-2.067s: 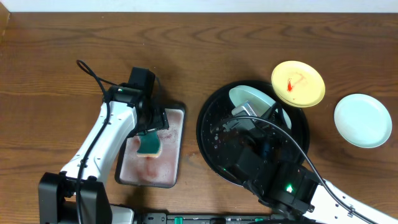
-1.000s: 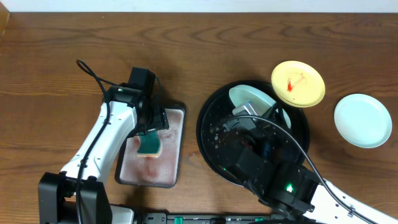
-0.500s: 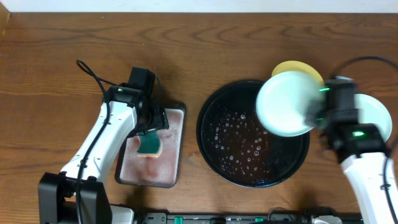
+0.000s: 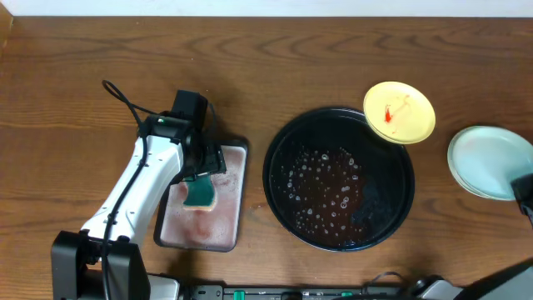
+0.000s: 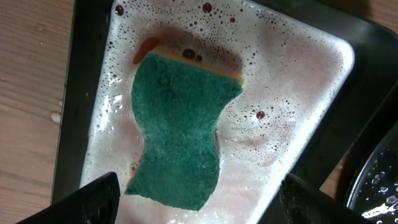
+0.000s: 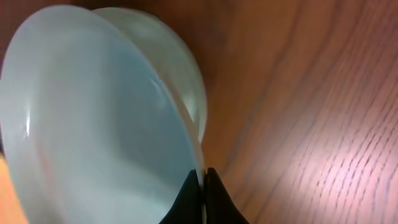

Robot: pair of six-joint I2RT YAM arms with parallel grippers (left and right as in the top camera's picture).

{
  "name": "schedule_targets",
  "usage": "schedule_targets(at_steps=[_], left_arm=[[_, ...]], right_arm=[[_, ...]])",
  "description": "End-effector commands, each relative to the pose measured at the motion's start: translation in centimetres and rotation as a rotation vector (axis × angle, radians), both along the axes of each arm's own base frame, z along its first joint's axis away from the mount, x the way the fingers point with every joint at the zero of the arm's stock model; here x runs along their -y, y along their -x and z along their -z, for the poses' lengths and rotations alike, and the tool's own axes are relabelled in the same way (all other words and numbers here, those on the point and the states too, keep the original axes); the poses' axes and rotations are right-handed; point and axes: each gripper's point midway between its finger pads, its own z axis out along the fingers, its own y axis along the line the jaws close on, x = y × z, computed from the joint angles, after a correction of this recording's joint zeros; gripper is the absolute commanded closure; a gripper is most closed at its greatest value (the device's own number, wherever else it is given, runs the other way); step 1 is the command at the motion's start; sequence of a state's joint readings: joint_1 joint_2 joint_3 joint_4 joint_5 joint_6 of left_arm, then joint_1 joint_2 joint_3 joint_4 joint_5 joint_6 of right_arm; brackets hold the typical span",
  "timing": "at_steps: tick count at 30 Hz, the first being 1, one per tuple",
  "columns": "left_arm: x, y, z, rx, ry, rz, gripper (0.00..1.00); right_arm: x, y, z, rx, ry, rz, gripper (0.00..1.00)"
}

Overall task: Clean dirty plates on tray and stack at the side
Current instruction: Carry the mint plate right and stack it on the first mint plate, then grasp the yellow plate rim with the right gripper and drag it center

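The black tray [image 4: 287, 142] holds only suds and water in the overhead view. The yellow plate [image 4: 400, 111] with a red smear rests on its upper right rim. Two pale blue-green plates [image 4: 487, 161] overlap on the wood at the far right. In the right wrist view my right gripper [image 6: 203, 177] is shut on the rim of the upper pale plate [image 6: 93, 124], which sits tilted over the lower plate [image 6: 174, 68]. Only a corner of the right arm [image 4: 525, 193] shows overhead. My left gripper [image 5: 193, 199] is open above the green sponge [image 5: 180, 127].
The sponge [image 4: 200, 194] lies in soapy, reddish water in the rectangular metal pan [image 4: 237, 200] left of the tray. The left arm [image 4: 146, 179] hangs over the pan. A black cable [image 4: 121, 98] loops in the air along the arm.
My right arm has carried the pale plate from the tray out to the right onto the other pale plate. The left arm and sponge have not moved.
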State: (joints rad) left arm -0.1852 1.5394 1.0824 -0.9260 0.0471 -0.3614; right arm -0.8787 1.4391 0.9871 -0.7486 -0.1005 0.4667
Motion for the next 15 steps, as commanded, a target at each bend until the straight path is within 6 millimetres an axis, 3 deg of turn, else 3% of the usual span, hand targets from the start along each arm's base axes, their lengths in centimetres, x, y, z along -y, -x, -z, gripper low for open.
schedule_targets(at_steps=[1, 3, 4, 5, 7, 11, 15], left_arm=[[-0.1, 0.0, -0.1, 0.002, -0.003, 0.002, 0.17], [-0.1, 0.0, -0.1, 0.002, -0.002, 0.002, 0.17], [-0.1, 0.0, -0.1, 0.002, -0.003, 0.002, 0.17], [-0.1, 0.0, -0.1, 0.002, -0.003, 0.002, 0.17], [-0.1, 0.0, -0.1, 0.002, -0.002, 0.002, 0.17], [-0.1, 0.0, -0.1, 0.002, -0.003, 0.002, 0.17], [-0.1, 0.0, -0.1, 0.002, -0.003, 0.002, 0.17]], right_arm=[[0.8, -0.1, 1.5, 0.015, -0.06, 0.048, 0.99], [1.2, -0.6, 1.9, 0.022, -0.049, 0.022, 0.99], [1.2, -1.1, 1.9, 0.038, -0.043, -0.018, 0.94], [1.0, -1.9, 1.7, 0.071, -0.044, -0.069, 0.72], [0.0, -3.8, 0.5, 0.172, -0.065, -0.152, 0.57], [-3.5, -8.3, -3.7, 0.412, -0.093, -0.335, 0.53], [-9.1, -10.9, -7.0, 0.474, -0.026, -0.586, 0.54]])
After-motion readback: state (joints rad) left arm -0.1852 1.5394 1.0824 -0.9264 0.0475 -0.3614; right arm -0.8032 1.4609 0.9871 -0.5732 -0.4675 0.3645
